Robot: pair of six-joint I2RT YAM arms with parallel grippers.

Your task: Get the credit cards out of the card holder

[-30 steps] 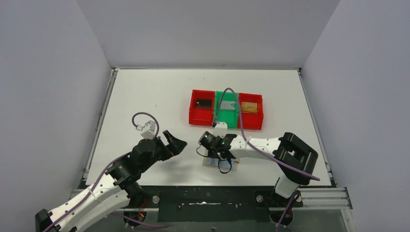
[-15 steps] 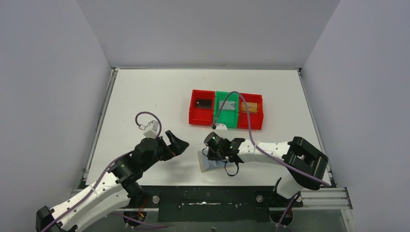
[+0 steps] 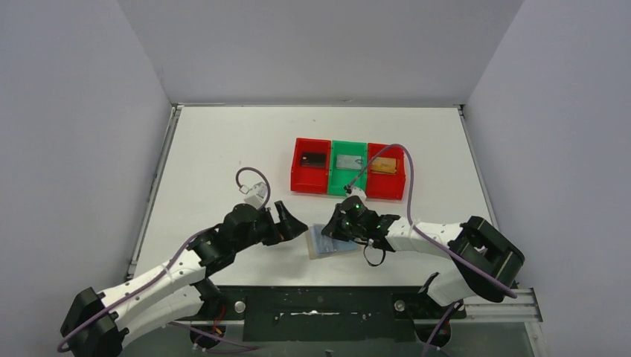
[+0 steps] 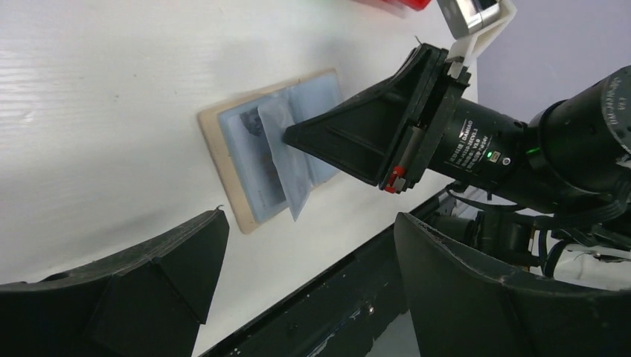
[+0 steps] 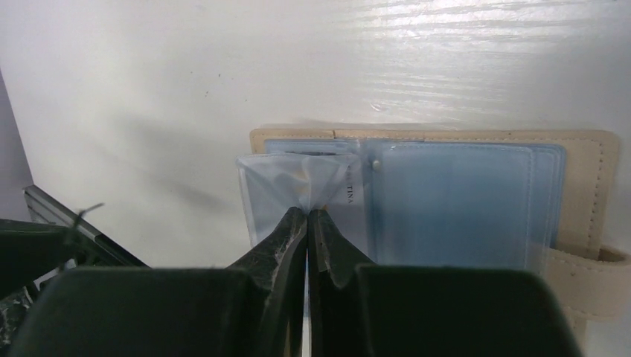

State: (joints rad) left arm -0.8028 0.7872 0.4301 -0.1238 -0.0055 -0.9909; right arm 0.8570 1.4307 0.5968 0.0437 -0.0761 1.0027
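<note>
Top external: left gripper nearer wallet

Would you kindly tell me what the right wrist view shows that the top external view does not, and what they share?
Only the right wrist view shows that the right gripper is shut on a clear plastic sleeve of the tan bifold card holder, and shows its closure tab. Only the top external view shows the red and green plastic trays, with a flat credit card in each. Both show the holder lying open on the white table, pale blue panels up.
</note>
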